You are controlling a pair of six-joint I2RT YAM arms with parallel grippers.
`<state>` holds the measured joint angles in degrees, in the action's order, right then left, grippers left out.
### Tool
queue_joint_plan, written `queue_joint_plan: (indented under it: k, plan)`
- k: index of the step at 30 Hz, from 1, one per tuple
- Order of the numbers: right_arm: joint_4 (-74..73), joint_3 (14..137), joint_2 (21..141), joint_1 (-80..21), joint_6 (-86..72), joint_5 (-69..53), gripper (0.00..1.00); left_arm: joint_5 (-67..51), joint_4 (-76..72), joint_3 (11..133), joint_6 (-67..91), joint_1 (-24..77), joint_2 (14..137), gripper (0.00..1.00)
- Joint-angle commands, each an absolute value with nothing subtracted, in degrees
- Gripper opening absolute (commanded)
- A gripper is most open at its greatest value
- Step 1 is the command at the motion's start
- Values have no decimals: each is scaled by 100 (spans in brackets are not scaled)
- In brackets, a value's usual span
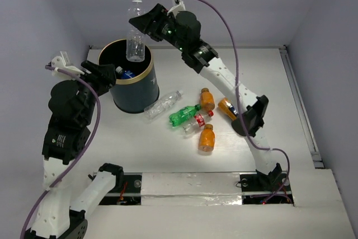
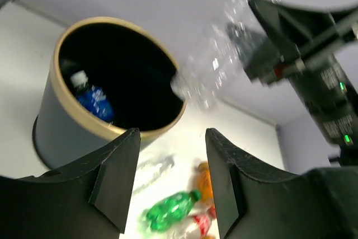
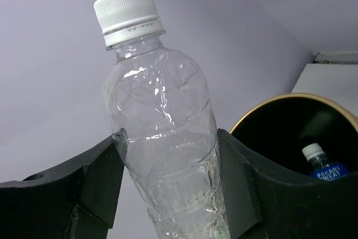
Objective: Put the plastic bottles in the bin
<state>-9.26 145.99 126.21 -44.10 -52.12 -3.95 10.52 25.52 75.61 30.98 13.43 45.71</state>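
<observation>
Above the mouth of the dark navy round bin point(image 1: 137, 94) with its gold-tan rim, your right gripper point(image 3: 168, 163) is clamping a clear crinkled plastic bottle with a white cap point(image 1: 135, 29), its fingers pressing on both sides of the body. That bottle is hanging upright, cap up and base pointing down at the bin's opening. Low inside the bin, a blue-labelled plastic bottle with a white cap point(image 2: 92, 96) is resting. Just left of the bin, your left gripper point(image 2: 170, 186) is hovering with its fingers parted and nothing between them. Right of the bin, six bottles are lying on the white table point(image 1: 140, 149): a clear one point(image 1: 162, 104) just beside the bin's wall, then a green one point(image 1: 183, 115), a clear red-labelled one point(image 1: 197, 122) and three orange ones point(image 1: 207, 99) farther out.
</observation>
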Motion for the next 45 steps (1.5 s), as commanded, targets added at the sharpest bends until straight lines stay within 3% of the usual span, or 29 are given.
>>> queue_joint_plan:
  k: [1, 3, 8, 15, 18, 21, 22, 24, 25, 27, 28, 29, 30, 34, 38, 42, 45]
  plan:
    - [-247, 15257, 13095, -4491, -5527, 183, 55, 1028, 2934, 7234, 3173, 1494, 4343, 47]
    - [-116, 15162, 13270, -4543, -5651, 193, 57, 1011, 3128, 7076, 3147, 1555, 4220, 47]
    - [-220, 15275, 13465, -4710, -5310, 158, 87, 853, 3234, 6733, 3120, 1556, 3955, 51]
    - [-448, 14259, 12447, -4711, -4378, 272, 98, 81, 2743, 6337, 3015, 1608, 4077, 66]
    - [-483, 13555, 11744, -4711, -3947, 421, 95, -139, 2593, 6197, 2883, 1714, 4210, 65]
    - [-326, 12634, 11042, -4711, -3666, 676, 77, -377, 2312, 6039, 2638, 1845, 4367, 64]
    - [-247, 11812, 10474, -4711, -3622, 720, 57, -456, 2225, 5986, 2567, 1846, 4455, 64]
    - [-97, 10903, 9873, -4571, -3586, 739, 31, -632, 2162, 5959, 2287, 2117, 4833, 63]
    - [-123, 10046, 9278, -4501, -3603, 703, 9, -589, 2162, 5968, 2189, 2257, 4982, 61]
    - [-402, 9233, 8695, -4299, -3595, 641, 1, -240, 2153, 5985, 2031, 2793, 5420, 50]
    - [-561, 8854, 8144, -4246, -3569, 703, 0, -107, 2127, 5994, 1874, 2934, 5553, 48]
    - [-719, 8172, 7869, -4184, -3481, 895, 0, -53, 2101, 6003, 1820, 3049, 5711, 36]
    - [-1034, 7843, 7605, -4044, -3472, 966, 0, 147, 2066, 6020, 1758, 3198, 6000, 33]
    - [-1669, 6384, 6392, -3369, -3515, 669, 0, 307, 1890, 6292, 1416, 3470, 6731, 35]
    - [-2310, 5529, 5433, -2997, -3533, 484, 0, 737, 1968, 6609, 1020, 3586, 7557, 67]
    - [-2777, 5134, 4931, -2997, -3647, 501, 3, 1072, 1995, 6864, 818, 3586, 8443, 84]
    - [-2830, 4835, 4703, -2944, -3796, 431, 42, 1177, 1925, 7119, 712, 3586, 9041, 87]
